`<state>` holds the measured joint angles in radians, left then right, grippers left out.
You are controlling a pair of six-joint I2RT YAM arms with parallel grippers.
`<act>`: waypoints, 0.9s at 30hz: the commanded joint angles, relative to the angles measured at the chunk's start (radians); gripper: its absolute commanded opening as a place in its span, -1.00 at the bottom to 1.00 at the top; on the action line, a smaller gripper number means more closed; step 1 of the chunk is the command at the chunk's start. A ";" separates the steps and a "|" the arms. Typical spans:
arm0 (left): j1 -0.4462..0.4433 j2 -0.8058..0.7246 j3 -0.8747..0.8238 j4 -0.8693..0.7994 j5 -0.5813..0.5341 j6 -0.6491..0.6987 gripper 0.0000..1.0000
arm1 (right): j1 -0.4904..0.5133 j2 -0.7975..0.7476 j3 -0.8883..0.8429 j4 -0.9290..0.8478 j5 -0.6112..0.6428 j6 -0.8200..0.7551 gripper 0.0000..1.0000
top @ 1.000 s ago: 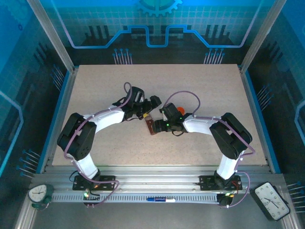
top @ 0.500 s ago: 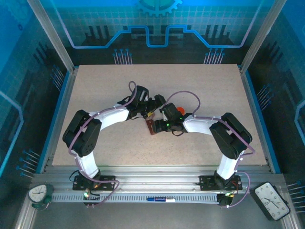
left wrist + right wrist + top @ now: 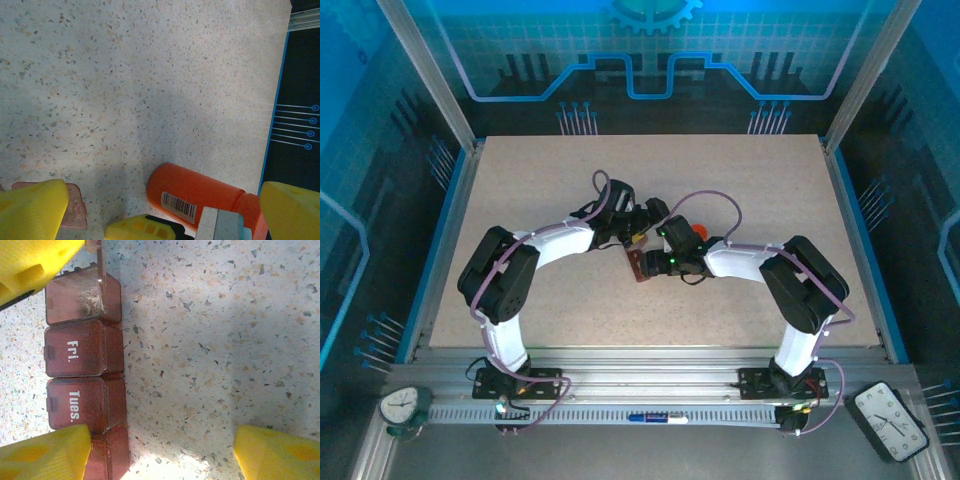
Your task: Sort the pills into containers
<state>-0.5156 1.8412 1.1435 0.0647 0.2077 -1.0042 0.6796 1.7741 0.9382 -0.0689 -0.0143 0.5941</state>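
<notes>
The table is bright and evenly lit. Soft gray shadows fall on it. Blue light glows behind.

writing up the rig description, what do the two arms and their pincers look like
The left arm and right arm both have white links between bulky black joints. A thin purple cable loops along each. The left pincer and right pincer have blunt yellow fingers. A small green light glows near the right wrist.
</notes>
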 commanded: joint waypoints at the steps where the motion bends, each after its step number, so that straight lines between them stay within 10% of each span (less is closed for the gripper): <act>1: -0.020 0.013 0.035 -0.035 0.012 0.007 0.98 | 0.015 0.020 0.013 -0.003 -0.038 -0.053 0.57; 14: 0.028 -0.097 0.115 -0.144 0.031 0.062 0.98 | 0.020 -0.235 -0.005 -0.110 -0.047 -0.053 0.63; 27: 0.347 -0.424 -0.090 -0.298 0.092 0.157 0.98 | 0.190 -0.074 0.120 -0.121 -0.047 -0.022 0.63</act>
<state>-0.2077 1.4723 1.1053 -0.1436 0.2604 -0.8974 0.8375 1.6520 1.0073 -0.1680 -0.0601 0.5606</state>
